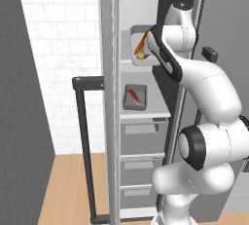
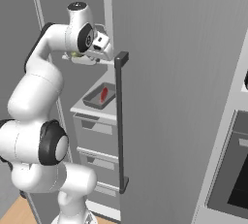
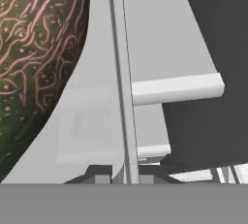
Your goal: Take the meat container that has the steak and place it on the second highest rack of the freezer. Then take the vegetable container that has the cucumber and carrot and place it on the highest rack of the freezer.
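Left base: your vegetable container sits upper centre at the top shelf, steak tray one shelf below | Right base: gripper upper left, closed narrow on container rim | Hand: cucumber upper left; release early and it may tip off the shelf edge.

Two containers in one freezer: one steak below the hand, one carrot and one cucumber (both beside it), several grey drawers
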Robot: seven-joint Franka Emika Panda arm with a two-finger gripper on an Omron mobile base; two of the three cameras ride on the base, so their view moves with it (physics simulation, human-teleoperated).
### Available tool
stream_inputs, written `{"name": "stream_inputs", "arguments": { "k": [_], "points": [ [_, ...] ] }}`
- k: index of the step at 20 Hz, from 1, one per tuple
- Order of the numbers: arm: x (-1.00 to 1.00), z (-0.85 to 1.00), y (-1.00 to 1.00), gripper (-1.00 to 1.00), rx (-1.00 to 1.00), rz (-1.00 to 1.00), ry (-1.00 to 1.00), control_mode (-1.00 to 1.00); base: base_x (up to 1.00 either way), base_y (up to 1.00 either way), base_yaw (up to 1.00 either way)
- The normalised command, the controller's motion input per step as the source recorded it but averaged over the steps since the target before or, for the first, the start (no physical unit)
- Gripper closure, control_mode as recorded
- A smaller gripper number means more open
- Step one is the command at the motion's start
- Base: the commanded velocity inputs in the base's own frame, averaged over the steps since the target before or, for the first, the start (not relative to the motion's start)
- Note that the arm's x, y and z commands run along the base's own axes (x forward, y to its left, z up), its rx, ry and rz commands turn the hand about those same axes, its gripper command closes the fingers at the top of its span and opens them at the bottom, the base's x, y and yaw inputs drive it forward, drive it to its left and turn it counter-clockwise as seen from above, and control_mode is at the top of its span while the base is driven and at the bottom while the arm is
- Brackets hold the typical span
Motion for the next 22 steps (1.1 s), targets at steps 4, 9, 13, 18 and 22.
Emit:
{"name": "stream_inputs", "arguments": {
  "k": [4, 9, 13, 18, 22],
  "points": [
    [0.68, -0.02, -0.07, 1.00, 0.00, -0.09, 0.00, -1.00, 0.00, 0.00, 0.00],
    [0.52, 0.00, 0.00, 1.00, 0.00, -0.06, 0.01, -1.00, 0.00, 0.00, 0.00],
    [0.45, -0.06, 0.00, 1.00, 0.00, -0.04, 0.00, -1.00, 0.00, 0.00, 0.00],
    [0.40, -0.03, 0.00, 1.00, 0.01, -0.08, 0.00, -1.00, 0.00, 0.00, 0.00],
    [0.11, 0.00, -0.02, 1.00, 0.10, -0.14, 0.00, -1.00, 0.00, 0.00, 0.00]
  ]
}}
